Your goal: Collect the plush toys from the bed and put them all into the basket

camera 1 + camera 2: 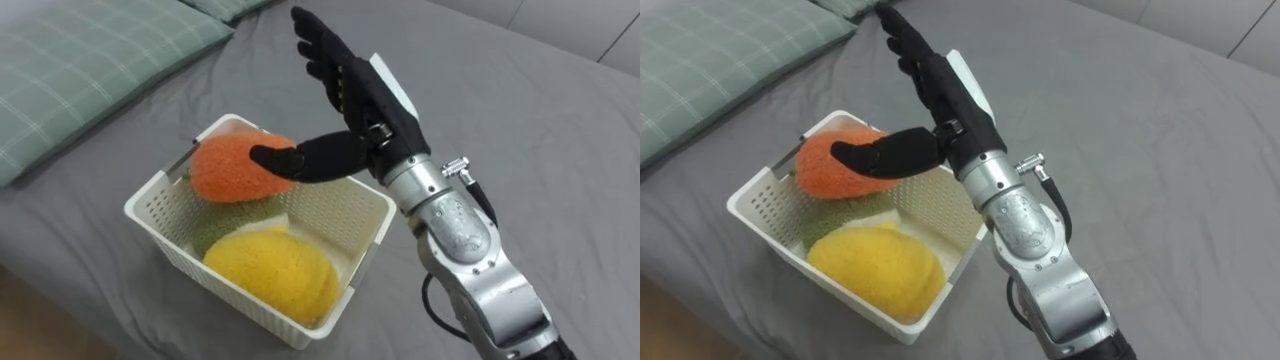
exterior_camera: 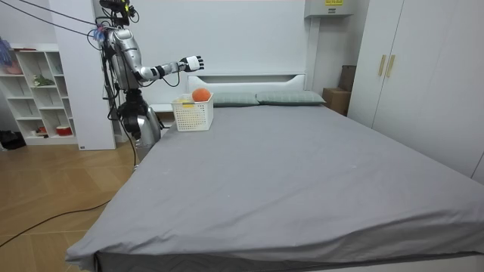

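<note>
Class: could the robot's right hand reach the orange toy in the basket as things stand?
Probably yes: the open right hand hangs right over the orange toy, which lies uncovered atop the basket.

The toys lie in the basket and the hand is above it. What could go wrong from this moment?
1. The orange toy sits high on the pile, above the rim of the basket. The open right hand has its thumb above it, so a knock might roll it out.
2. The basket stands near the edge of the bed; a bump from the arm could push it off.
</note>
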Available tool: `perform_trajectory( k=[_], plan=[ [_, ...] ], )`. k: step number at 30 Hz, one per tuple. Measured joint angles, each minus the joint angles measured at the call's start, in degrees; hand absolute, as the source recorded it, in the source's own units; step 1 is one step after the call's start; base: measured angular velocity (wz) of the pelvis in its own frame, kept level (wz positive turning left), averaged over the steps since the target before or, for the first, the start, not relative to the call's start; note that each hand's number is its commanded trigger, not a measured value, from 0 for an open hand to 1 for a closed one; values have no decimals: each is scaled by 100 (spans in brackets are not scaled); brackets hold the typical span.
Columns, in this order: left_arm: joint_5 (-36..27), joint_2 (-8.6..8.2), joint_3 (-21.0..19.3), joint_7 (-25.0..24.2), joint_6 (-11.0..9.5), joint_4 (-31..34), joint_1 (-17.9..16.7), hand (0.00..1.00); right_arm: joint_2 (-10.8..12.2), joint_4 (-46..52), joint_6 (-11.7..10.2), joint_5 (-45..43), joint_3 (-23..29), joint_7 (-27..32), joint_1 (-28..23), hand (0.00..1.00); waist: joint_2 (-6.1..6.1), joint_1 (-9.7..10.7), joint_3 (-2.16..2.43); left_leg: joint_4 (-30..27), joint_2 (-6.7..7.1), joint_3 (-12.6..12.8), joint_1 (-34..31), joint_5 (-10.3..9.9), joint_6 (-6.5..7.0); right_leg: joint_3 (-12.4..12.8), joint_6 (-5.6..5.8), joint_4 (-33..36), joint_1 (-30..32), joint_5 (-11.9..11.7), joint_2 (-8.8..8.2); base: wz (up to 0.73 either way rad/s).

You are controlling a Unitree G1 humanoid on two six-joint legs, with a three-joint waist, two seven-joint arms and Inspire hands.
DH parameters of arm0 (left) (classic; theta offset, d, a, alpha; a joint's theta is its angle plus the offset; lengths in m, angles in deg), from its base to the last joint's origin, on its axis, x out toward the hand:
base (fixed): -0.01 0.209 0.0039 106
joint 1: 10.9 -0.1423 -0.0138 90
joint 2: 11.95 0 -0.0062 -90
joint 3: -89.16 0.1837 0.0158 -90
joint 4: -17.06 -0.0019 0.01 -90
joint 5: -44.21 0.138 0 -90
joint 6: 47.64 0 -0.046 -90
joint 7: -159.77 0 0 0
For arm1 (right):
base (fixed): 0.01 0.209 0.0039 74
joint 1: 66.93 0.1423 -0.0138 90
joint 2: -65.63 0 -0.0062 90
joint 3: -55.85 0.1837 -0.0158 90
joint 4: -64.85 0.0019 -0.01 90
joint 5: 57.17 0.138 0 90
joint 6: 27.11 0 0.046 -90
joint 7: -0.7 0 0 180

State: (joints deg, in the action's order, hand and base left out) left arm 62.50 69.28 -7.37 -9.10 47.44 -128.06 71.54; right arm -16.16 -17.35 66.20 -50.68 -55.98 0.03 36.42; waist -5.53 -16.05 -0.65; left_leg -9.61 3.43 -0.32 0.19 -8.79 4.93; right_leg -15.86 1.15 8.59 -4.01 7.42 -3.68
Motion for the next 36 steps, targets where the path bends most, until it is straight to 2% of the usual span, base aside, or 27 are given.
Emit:
perform_trajectory(
  k=[9, 16, 20, 22, 26, 30, 34, 35, 36],
  plan=[
    [-4, -14, -4, -2, 0, -5, 0, 0, -6, -150, 5, -2, -48, 6, -11, 0, 44, 4, -26, -3, 1, -3, -15, 0, 0, 3, 0, -1, 17, 0, 0, 0],
    [-198, -17, -5, -2, -34, -28, -5, 0, -249, -151, -6, 15, 48, 135, -27, 0, 46, 45, -11, 6, 2, 28, 17, 4, 6, 5, 3, -1, 1, 2, -7, 0],
    [-193, -18, -166, -3, -34, -28, -34, 0, -365, -147, -20, 16, 423, 142, -272, 0, 12, 199, 27, 5, 3, 32, 31, 9, 13, 22, 4, -2, -18, 2, -11, 0],
    [-195, -18, -231, 63, -36, -29, -94, 0, -397, -132, -20, 132, 814, 224, -505, 0, -11, 300, 48, 13, 0, 121, 61, 9, 14, 137, 6, -1, -18, 3, -12, -17],
    [-194, -8, -264, 201, -50, -50, -208, 0, -493, -116, -22, 239, 1262, 399, -728, 0, 0, 582, 52, 35, -12, 256, 129, 10, 17, 290, 15, 3, -24, 7, -4, -20],
    [-196, 19, -391, 228, -87, -191, -226, 0, -829, -43, -57, 492, 1723, 508, -1128, 0, 19, 802, 54, 98, -74, 511, 217, 6, 11, 483, -1, 17, -16, -5, 40, -27],
    [-201, 35, -412, 228, -137, -401, -233, 0, -838, -80, -81, 490, 2159, 678, -1486, 0, 70, 1045, 38, 115, -127, 682, 246, -43, -15, 645, -27, 30, 29, -27, 85, -29],
    [-197, 49, -430, 226, -138, -401, -257, 0, -837, -90, -81, 502, 2341, 714, -1587, 0, 60, 1141, 49, 99, -156, 776, 254, -53, -15, 666, -34, 30, 42, -37, 93, -23],
    [-197, 50, -454, 224, -139, -401, -278, 0, -838, -93, -80, 502, 2429, 753, -1620, 0, 63, 1145, 63, 98, -167, 811, 262, -60, -18, 696, -39, 33, 56, -42, 102, -30]
  ],
)
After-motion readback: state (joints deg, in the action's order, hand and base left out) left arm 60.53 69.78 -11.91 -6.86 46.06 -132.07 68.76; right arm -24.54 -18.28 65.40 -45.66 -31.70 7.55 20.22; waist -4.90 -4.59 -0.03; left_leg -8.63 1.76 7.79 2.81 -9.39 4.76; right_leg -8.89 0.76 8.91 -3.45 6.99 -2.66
